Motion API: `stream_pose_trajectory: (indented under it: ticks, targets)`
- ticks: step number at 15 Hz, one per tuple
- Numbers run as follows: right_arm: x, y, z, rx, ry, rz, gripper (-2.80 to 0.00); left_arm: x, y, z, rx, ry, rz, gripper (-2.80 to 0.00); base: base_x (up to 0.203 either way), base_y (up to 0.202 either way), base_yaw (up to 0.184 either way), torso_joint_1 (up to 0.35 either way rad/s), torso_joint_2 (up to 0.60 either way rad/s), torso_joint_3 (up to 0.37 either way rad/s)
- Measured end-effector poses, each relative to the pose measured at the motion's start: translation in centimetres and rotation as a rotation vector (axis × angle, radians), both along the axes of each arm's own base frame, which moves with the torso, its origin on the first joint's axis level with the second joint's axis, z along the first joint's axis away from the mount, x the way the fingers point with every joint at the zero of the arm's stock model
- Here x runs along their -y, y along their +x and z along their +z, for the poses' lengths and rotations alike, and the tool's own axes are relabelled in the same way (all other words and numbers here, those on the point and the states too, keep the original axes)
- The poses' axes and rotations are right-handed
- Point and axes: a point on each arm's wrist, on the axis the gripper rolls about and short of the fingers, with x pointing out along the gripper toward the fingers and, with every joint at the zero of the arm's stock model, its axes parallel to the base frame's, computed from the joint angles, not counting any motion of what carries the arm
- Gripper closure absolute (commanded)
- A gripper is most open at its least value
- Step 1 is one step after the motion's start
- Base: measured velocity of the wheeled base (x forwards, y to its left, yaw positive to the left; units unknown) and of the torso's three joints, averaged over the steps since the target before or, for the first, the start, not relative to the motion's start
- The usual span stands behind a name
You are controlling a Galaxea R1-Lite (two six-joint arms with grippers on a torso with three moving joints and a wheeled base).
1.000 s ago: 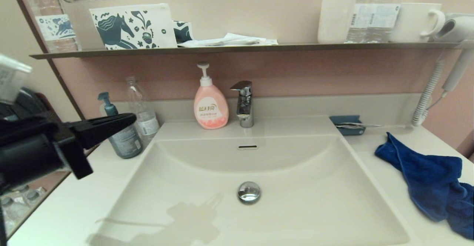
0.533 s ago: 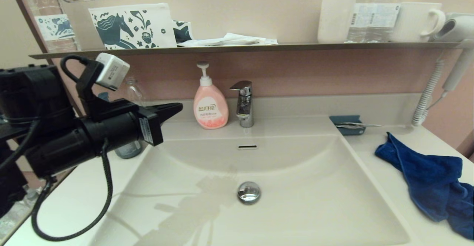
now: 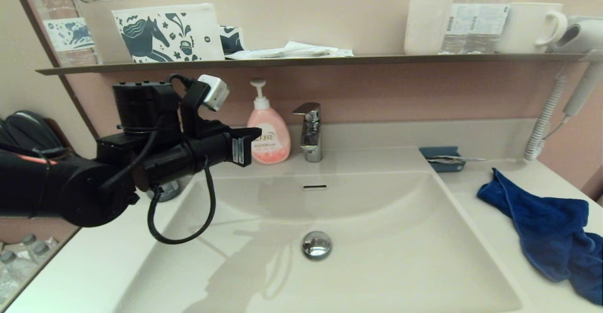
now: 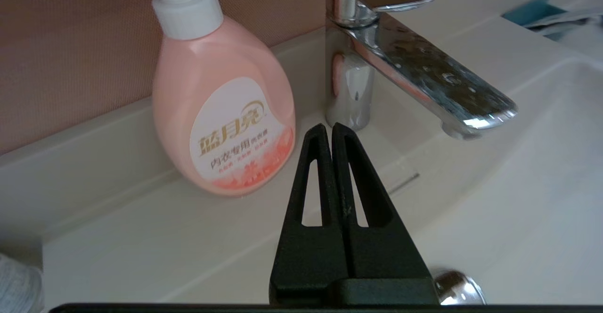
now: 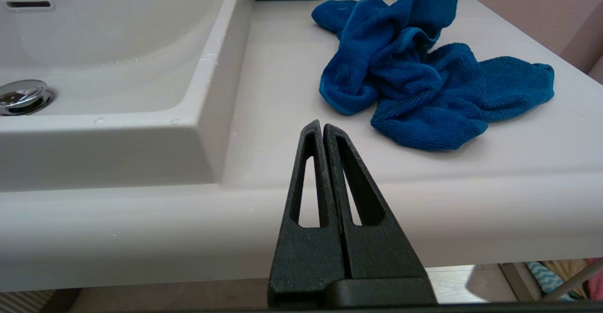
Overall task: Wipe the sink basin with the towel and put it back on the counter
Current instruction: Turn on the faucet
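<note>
The royal-blue towel (image 3: pixel 541 228) lies crumpled on the off-white counter (image 3: pixel 541 176) right of the sink basin (image 3: pixel 377 237), touched by neither gripper. The basin's chrome drain plug (image 3: pixel 316 244) and overflow slot (image 3: pixel 315 187) are bare. My left gripper (image 3: pixel 256 134) hovers over the basin's back left corner, shut and empty, its tips (image 4: pixel 329 127) just in front of the soap bottle and faucet. My right gripper (image 5: pixel 321 124) is outside the head view. It is shut and empty, low in front of the counter's front edge (image 5: pixel 282 209), with the towel (image 5: pixel 424 77) beyond it.
A pink soap bottle (image 3: pixel 268 138) and a chrome faucet (image 3: pixel 311 131) stand behind the basin. A teal tray (image 3: pixel 442 158) sits at the back right, near a coiled hair-dryer cord (image 3: pixel 541 124). A grey pump bottle (image 3: pixel 162 193) is mostly hidden behind my left arm. A dark shelf (image 3: pixel 330 60) above carries cups.
My left arm has swung in from the left edge towards the soap bottle and faucet, with its gripper shut throughout. The towel has not moved.
</note>
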Motion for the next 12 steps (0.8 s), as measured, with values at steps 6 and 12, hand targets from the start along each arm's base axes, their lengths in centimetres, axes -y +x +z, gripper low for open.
stream_pose_trajectory:
  ticks: [6,12]
  targets:
    - [0.0,0.0,0.0,0.000,0.000,0.000,0.00,3.5,3.2,-0.3,0.021,0.007,0.011,0.00,0.000,0.000,0.000,0.000,0.00,0.000]
    - [0.0,0.0,0.0,0.000,0.000,0.000,0.00,5.5,5.1,-0.2,0.056,0.000,0.051,0.00,0.000,0.000,0.000,0.000,0.00,0.000]
